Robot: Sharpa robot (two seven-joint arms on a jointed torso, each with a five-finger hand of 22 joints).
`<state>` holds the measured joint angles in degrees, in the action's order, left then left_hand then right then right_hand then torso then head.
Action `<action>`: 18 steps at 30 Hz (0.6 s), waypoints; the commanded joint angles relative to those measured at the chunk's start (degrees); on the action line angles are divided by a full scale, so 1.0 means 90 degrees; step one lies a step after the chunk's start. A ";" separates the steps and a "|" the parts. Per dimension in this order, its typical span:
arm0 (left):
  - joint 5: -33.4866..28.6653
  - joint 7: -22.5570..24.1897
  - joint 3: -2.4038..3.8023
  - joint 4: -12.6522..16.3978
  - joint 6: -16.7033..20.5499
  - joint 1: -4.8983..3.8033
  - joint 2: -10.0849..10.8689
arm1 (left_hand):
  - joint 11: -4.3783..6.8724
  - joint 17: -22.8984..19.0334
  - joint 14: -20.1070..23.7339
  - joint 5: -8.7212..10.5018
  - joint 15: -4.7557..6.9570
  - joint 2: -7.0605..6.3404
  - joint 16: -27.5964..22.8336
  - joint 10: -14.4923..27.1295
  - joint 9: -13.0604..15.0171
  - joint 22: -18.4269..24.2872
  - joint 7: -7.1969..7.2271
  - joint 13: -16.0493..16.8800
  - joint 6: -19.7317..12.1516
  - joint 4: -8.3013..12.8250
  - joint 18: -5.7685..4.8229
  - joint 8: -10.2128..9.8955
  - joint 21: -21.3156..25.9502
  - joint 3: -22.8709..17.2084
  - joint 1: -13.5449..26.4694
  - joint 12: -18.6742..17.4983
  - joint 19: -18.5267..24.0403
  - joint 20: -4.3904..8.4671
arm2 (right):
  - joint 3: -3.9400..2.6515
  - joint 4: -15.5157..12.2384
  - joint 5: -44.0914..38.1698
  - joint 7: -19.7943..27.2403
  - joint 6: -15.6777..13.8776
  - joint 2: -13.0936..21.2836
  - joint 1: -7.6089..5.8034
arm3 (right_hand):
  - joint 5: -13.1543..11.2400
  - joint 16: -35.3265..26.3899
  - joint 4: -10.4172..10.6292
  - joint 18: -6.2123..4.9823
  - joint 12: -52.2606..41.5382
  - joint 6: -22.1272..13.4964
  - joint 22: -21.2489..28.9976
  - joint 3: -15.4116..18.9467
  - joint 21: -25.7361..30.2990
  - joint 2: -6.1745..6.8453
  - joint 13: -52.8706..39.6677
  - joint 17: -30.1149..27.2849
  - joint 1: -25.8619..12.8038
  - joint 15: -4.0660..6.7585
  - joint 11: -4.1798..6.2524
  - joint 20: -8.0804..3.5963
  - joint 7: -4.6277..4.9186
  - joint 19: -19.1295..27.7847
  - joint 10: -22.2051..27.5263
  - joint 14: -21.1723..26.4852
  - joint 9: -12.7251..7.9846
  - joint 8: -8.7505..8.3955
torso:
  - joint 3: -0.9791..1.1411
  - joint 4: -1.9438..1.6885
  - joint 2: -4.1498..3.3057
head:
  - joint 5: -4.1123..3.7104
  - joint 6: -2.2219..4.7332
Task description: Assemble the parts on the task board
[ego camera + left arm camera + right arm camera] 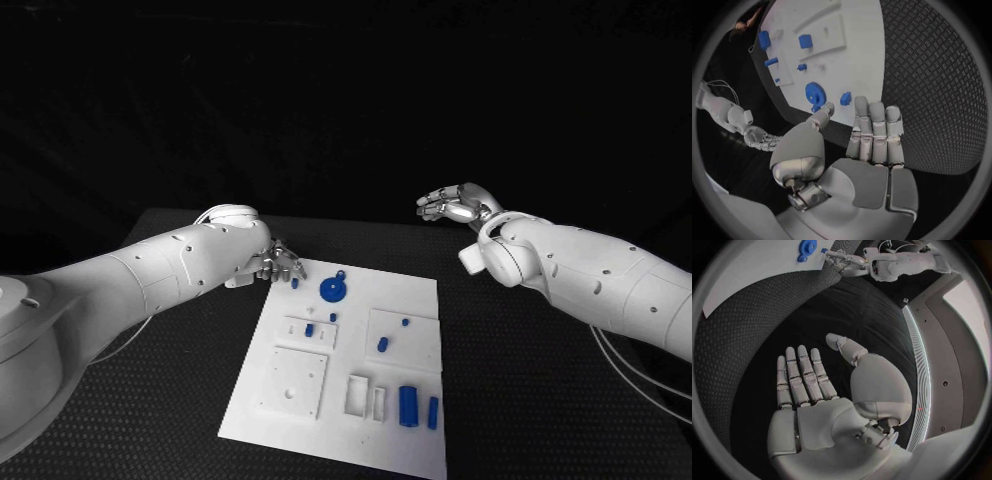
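Head view – board: the task board (411, 425), a flat white rectangular plate with raised square frames and shallow recesses, is laid on the black table (548, 400), whose surface is finely dimpled.
Head view – parts: a round blue gear (333, 290) with a small tab is seen near the board's far edge; a small blue peg (296, 283) lies just beside it, toward the left hand. 2 blue cylinders (410, 402) lie side by side near the board's near edge, close to 2 narrow rectangular slots (366, 395).
Head view – left hand: the left hand (278, 264) is seen at the board's far left corner, metallic fingers spread, nothing held.
Head view – right hand: the right hand (456, 206) is raised well apart from the board, fingers loosely curled, nothing in them.
Left wrist view – hand: the fingers (877, 132) are partly bent and together, the thumb apart; nothing is gripped.
Left wrist view – parts: the toothed gear (816, 93) and a small blue block (845, 98) lie on the white plate just beyond the fingertips.
Right wrist view – hand: the palm (826, 412) is open, fingers straight, against the black backdrop; nothing is held.
Right wrist view – board: the gear (807, 248) is seen on the plate, beside the left hand (844, 260).
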<state>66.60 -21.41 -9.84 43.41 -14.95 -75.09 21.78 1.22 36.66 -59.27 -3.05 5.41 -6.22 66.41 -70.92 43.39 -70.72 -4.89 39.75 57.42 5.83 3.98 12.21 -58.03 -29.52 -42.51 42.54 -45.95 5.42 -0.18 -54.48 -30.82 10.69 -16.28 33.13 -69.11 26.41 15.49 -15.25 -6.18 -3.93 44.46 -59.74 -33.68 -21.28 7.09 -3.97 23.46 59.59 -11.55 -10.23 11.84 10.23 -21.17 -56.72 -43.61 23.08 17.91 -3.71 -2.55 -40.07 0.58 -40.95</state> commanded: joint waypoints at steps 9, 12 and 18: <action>-0.0103 0.0080 0.0000 -0.0007 -0.0242 -0.0001 -0.0025 | 0.0040 -0.0022 0.0003 -0.0598 -0.0021 0.0271 0.0082 -0.0071 -0.0080 -0.0059 0.0029 0.0006 0.0179 0.0239 -0.0080 0.0137 0.0030 0.0086 -0.0164 0.0000 0.0018 0.0579 | -0.0002 0.0009 0.0006 0.0041 0.0053 -0.0024 0.0000 | 0.0043 -0.0025 0.0005 0.0106 0.0011 -0.0016 -0.0012 0.0041 0.0023 -0.0003 0.0007 -0.0007 -0.0037 -0.0048 -0.0055 0.0001 0.0040 0.0038 0.0006 0.0002 -0.0011 -0.0002 | 0.0002 0.0005 -0.0002 | 0.0000 -0.0008; -0.0112 0.0079 0.0000 -0.0015 -0.0234 -0.0001 -0.0030 | 0.0041 -0.0024 0.0003 -0.0613 -0.0021 0.0295 0.0086 -0.0074 -0.0088 -0.0063 0.0029 0.0006 0.0182 0.0262 -0.0079 0.0142 0.0030 0.0086 -0.0181 0.0001 0.0015 0.0580 | -0.0002 0.0011 0.0006 0.0042 0.0050 -0.0027 0.0000 | 0.0044 -0.0025 0.0005 0.0107 0.0011 -0.0016 -0.0014 0.0041 0.0024 -0.0004 0.0007 -0.0007 -0.0037 -0.0048 -0.0055 0.0001 0.0041 0.0037 0.0006 0.0003 -0.0012 -0.0003 | 0.0001 0.0004 -0.0003 | -0.0003 -0.0007; -0.0230 0.0072 0.0000 -0.0003 -0.0265 -0.0001 -0.0038 | 0.0047 -0.0033 -0.0008 -0.0625 -0.0022 0.0461 0.0103 -0.0093 -0.0117 -0.0080 0.0034 0.0004 0.0202 0.0365 -0.0081 0.0167 0.0032 0.0078 -0.0267 0.0006 0.0003 0.0580 | -0.0002 0.0012 0.0006 0.0071 0.0003 -0.0035 0.0000 | 0.0046 -0.0024 0.0004 0.0107 0.0011 -0.0019 -0.0017 0.0041 0.0026 -0.0004 0.0007 -0.0008 -0.0035 -0.0048 -0.0055 0.0001 0.0042 0.0037 0.0006 0.0003 -0.0013 -0.0003 | 0.0001 0.0004 -0.0003 | -0.0006 -0.0011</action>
<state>65.75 -21.31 -9.84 43.25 -16.37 -75.09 21.64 1.65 36.38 -59.27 -8.42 5.41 -2.38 67.00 -71.36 42.33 -71.41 -4.69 39.76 58.85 9.16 3.98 13.48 -58.04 -28.83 -45.25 42.54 -45.95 5.42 -0.18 -54.37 -30.81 10.68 -16.32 32.90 -69.11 26.63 15.49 -15.25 -6.18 -3.93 44.47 -59.82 -33.68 -21.28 7.09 -3.97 23.47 59.59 -11.55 -10.23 11.84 10.23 -21.17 -56.72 -43.61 23.02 17.91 -3.69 -2.52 -40.08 0.54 -41.02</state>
